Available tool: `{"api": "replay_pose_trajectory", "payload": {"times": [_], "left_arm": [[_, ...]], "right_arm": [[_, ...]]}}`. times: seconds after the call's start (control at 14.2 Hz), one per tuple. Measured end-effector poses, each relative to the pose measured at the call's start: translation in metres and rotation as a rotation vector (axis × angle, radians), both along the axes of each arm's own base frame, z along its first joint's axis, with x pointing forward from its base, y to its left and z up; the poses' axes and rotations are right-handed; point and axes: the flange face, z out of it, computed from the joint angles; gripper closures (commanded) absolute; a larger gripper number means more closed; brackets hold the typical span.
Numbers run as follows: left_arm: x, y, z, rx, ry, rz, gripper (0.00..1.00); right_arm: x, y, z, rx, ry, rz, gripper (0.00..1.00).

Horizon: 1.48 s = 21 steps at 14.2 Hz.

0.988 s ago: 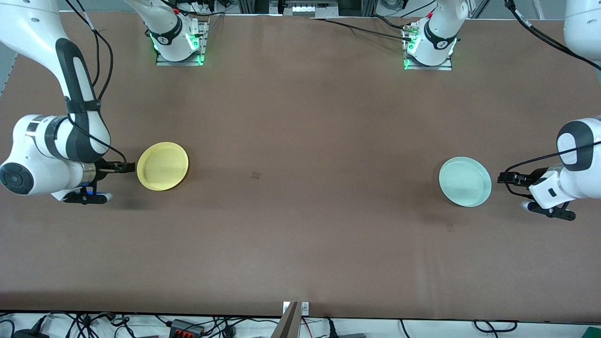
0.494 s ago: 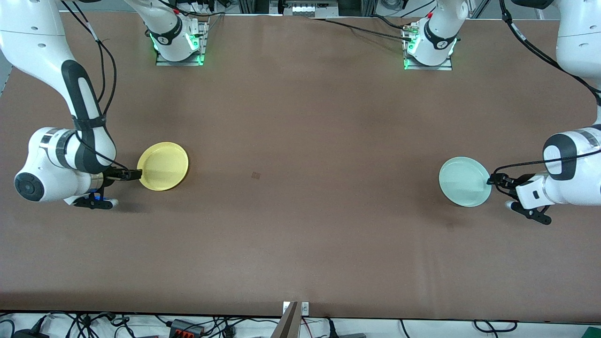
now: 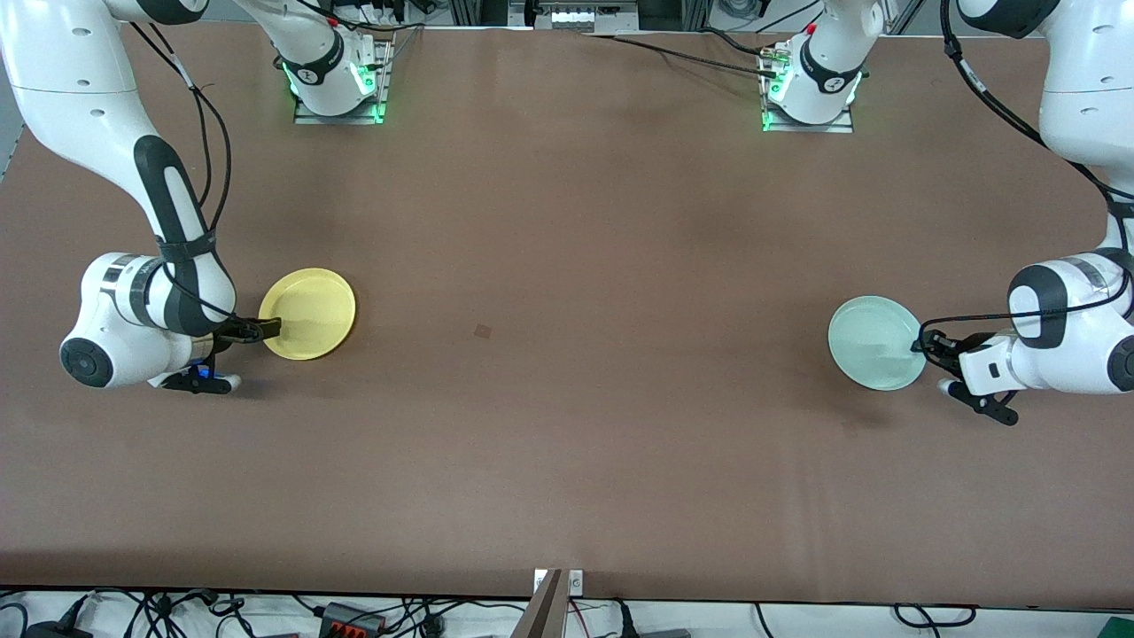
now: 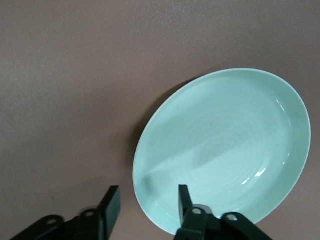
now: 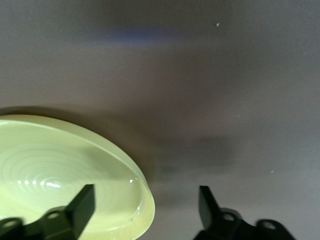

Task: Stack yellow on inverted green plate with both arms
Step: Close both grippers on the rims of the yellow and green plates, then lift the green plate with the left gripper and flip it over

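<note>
The yellow plate (image 3: 308, 314) lies hollow side up toward the right arm's end of the table. My right gripper (image 3: 266, 330) is low at its outer edge and open. In the right wrist view the yellow plate (image 5: 60, 170) has its rim between the right gripper's (image 5: 145, 202) fingers, one over the hollow and one outside, neither touching. The green plate (image 3: 875, 342) lies hollow side up toward the left arm's end. My left gripper (image 3: 921, 346) straddles its rim. In the left wrist view the left gripper (image 4: 147, 202) is open around the green plate's (image 4: 225, 150) edge, with gaps on both sides.
The brown table (image 3: 567, 221) has a small dark mark (image 3: 483, 331) between the plates, nearer the yellow one. The two arm bases (image 3: 341, 84) (image 3: 811, 89) stand at the edge farthest from the front camera. Cables lie past the table's nearest edge.
Both grippers have come down until the fingers stand astride the rims. The left gripper's fingers have drawn closer together. Neither plate has moved.
</note>
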Motion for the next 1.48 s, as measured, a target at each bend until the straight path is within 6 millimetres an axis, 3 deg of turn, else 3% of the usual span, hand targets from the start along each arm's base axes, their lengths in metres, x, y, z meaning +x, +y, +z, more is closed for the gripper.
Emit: {"api": "replay_pose_trajectory", "payload": {"times": [0.14, 0.28, 0.42, 0.64, 0.85, 0.99, 1.27, 1.41, 1.48], "left_arm": [[0.000, -0.001, -0.012, -0.009, -0.004, -0.014, 0.54], [0.001, -0.001, -0.025, -0.013, -0.014, -0.033, 0.85], [0.002, 0.001, -0.030, -0.012, -0.026, -0.038, 0.99], [0.003, 0.000, -0.028, -0.014, -0.029, -0.041, 0.99], [0.013, -0.011, -0.008, -0.014, -0.054, -0.053, 0.99], [0.024, -0.044, 0.021, -0.007, -0.046, -0.063, 0.99], [0.045, -0.133, 0.102, 0.183, -0.098, -0.118, 0.99], [0.044, -0.176, 0.130, 0.296, -0.129, -0.148, 0.99], [0.042, -0.198, 0.139, 0.347, -0.143, -0.156, 0.99]], "right_arm": [[-0.001, 0.000, 0.000, 0.001, 0.004, 0.000, 0.41], [-0.002, 0.000, -0.001, 0.002, 0.012, 0.000, 0.48], [-0.002, 0.001, -0.001, 0.003, 0.016, 0.001, 0.50], [-0.002, 0.002, -0.001, 0.005, 0.017, 0.002, 0.59], [-0.003, 0.003, -0.001, 0.007, 0.022, 0.004, 0.64], [-0.003, 0.004, -0.001, 0.008, 0.026, 0.004, 0.64], [-0.005, 0.005, -0.004, 0.010, 0.036, 0.006, 0.65], [-0.005, 0.006, -0.006, 0.011, 0.039, 0.006, 0.73], [-0.006, 0.006, -0.007, 0.011, 0.040, 0.006, 0.82]]}}
